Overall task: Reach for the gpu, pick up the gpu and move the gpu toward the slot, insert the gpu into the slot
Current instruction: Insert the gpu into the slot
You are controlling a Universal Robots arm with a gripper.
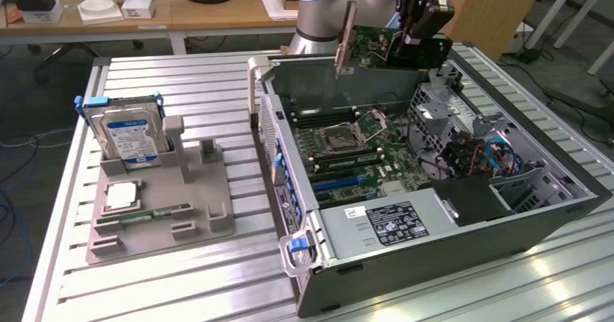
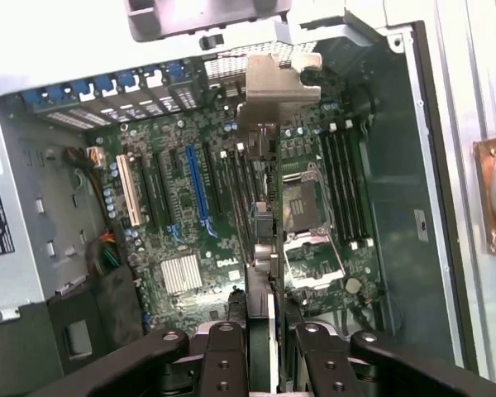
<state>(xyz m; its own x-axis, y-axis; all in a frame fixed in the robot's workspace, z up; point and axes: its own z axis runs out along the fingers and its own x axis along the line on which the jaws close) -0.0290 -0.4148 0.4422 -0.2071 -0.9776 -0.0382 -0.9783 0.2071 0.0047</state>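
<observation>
Where the gpu sits: the thin flat green circuit-board gpu is pinched between the two black metal fingers. It stands on edge and reaches out from them toward the exterior view's left.
Fingers: drawn in narrow, one on each face of the card, holding it.
Bracket: the narrow silver metal end bracket is on the end of the card farthest from the fingers, slightly tilted.
Arm: the silver and pale-blue robot arm rises behind the case. Its black wrist is turned downward, so the fingers point into the open case.
Case: a dark grey metal computer tower lies on its side with the cover off, directly beneath the fingers.
Motherboard: the green main board lies below the fingers, apart from the card. A long blue slot runs on one side of the held card, and the square metal processor socket sits just beside it on the other.
Hard drive: the silver drive with a blue label stands upright in a grey plastic holder, well apart from the fingers.
Surface: the ribbed aluminium surface carries the case and the holder.
</observation>
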